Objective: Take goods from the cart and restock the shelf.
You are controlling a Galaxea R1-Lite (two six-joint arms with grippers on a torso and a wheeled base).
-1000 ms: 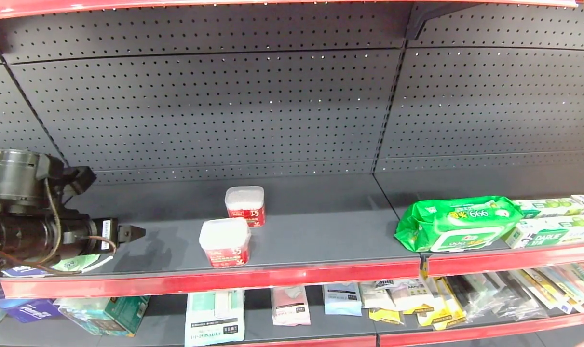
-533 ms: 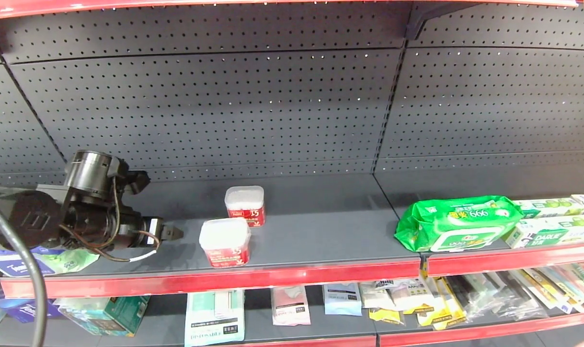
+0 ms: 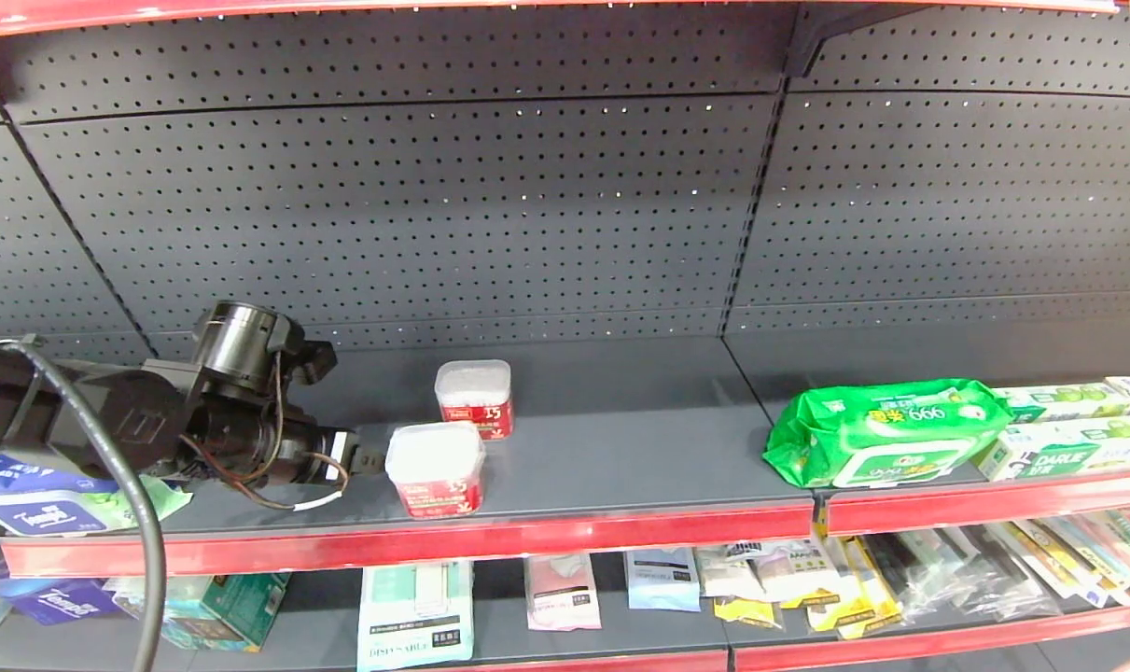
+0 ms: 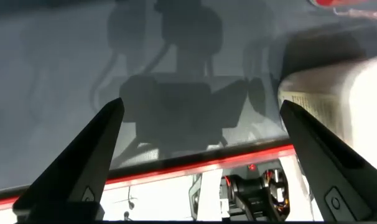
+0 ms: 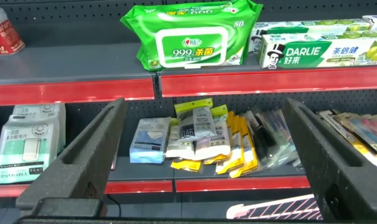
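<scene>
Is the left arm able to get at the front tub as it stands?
Probably yes. The left tool is open and level with the front tub, close beside it, with nothing between. The tub sits off to one side of the fingers, though, so a small sideways shift seems needed.

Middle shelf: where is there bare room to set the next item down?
Widest bare patch: between the front tub, rear tub and the green wipes pack, back to the pegboard. Also bare behind that pack. Crowded: left end, where the left gripper sits between tissue packs and front tub; right end, toothpaste boxes.
</scene>
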